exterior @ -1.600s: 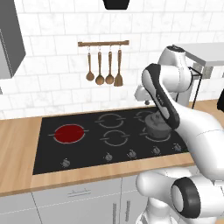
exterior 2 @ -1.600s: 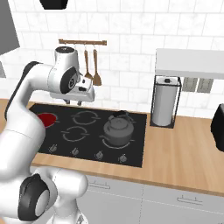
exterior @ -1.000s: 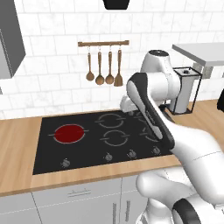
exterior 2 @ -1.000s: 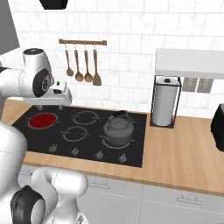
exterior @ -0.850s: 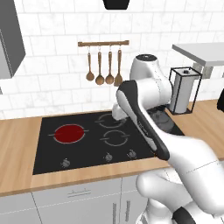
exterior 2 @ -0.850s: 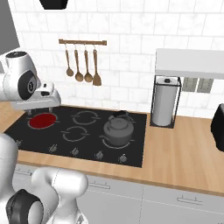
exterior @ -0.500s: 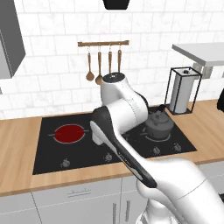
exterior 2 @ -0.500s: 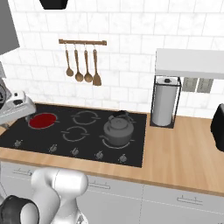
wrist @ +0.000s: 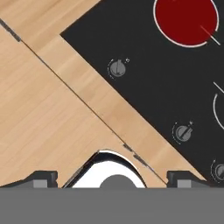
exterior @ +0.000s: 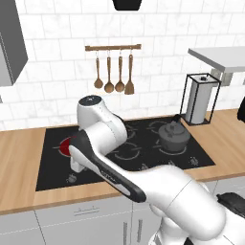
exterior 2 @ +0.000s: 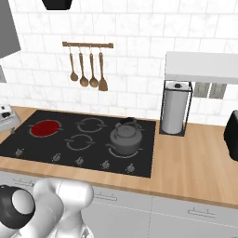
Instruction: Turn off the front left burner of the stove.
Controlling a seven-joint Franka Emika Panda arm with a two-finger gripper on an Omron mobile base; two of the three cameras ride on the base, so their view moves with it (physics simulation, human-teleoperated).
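Four hanging wooden utensils [exterior: 113, 76] show on the white tile wall in the left base view, above the stove [exterior: 201, 152], which lies flat in the wooden desk [exterior: 19, 143]. The front left burner [exterior: 64, 147] glows red at the left side of the black glass, partly hidden behind the white arm [exterior: 103, 139]. A grey kettle [exterior: 173, 136] sits on a ring at the right side of the stove, and a paper towel roll in a black wire stand [exterior: 199, 98] stands on the desk past it. In the right base view, the front left burner [exterior 2: 45, 127] is a full red disc at the far left of the stove [exterior 2: 139, 162], with a row of small grey knobs [exterior 2: 79, 161] along the front edge. The kettle [exterior 2: 124, 136] sits toward the right, well apart from the red disc, and the utensils [exterior 2: 86, 69] hang on the wall behind. In the hand view, the hand [wrist: 113, 180] is over the desk [wrist: 39, 118] just beside the front edge of the stove [wrist: 144, 65]. Its two dark tips sit wide apart and hold nothing. The front left burner [wrist: 186, 19] is at the top right, and one knob [wrist: 117, 68] lies near it, with another knob [wrist: 183, 133] farther along the edge.
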